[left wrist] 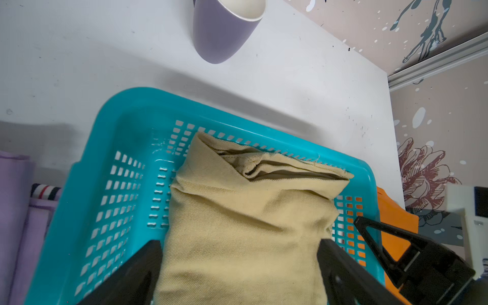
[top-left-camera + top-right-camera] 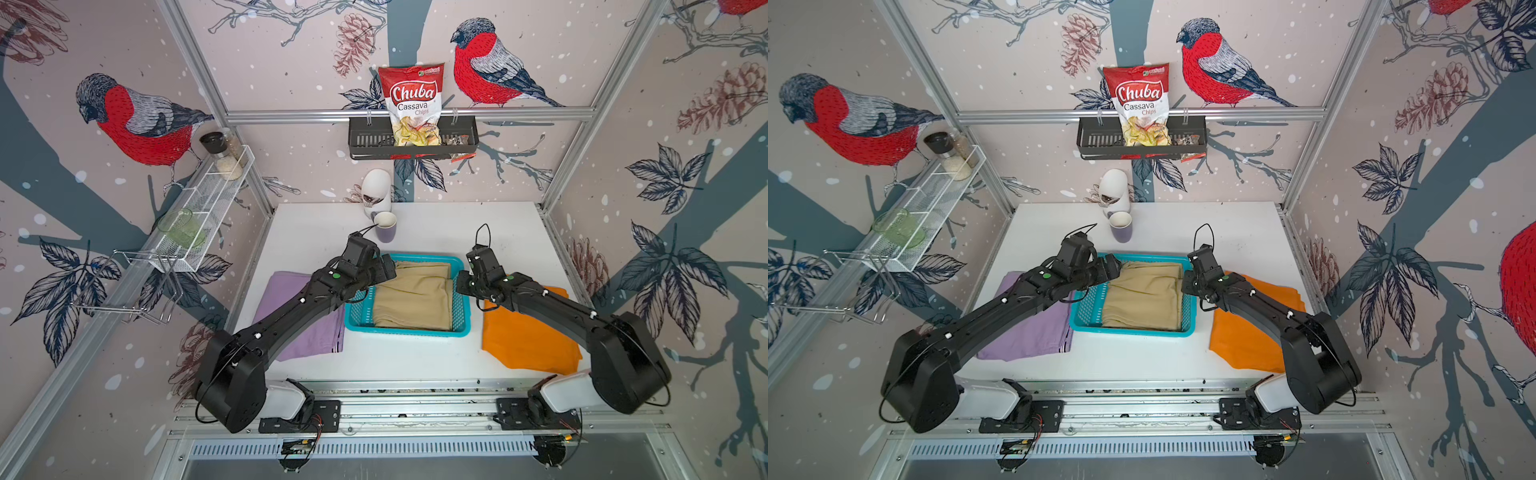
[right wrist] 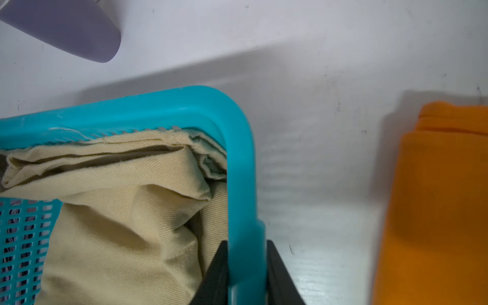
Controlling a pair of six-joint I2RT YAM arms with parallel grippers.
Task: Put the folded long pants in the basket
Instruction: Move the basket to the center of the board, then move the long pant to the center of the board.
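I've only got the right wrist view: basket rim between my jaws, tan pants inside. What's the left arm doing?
Observer: The left gripper is over the basket, jaws open either side of the tan pants.
Operator: Any pants I can't see?
Observer: Lilac pants lie on the table, on the left gripper's side of the basket.
Operator: Anything behind the purple cup?
Observer: A white vessel sits just behind it.

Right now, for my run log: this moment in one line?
tan pants: in basket | lilac pants: on table | orange pants: on table | left gripper: open | right gripper: opening around basket rim
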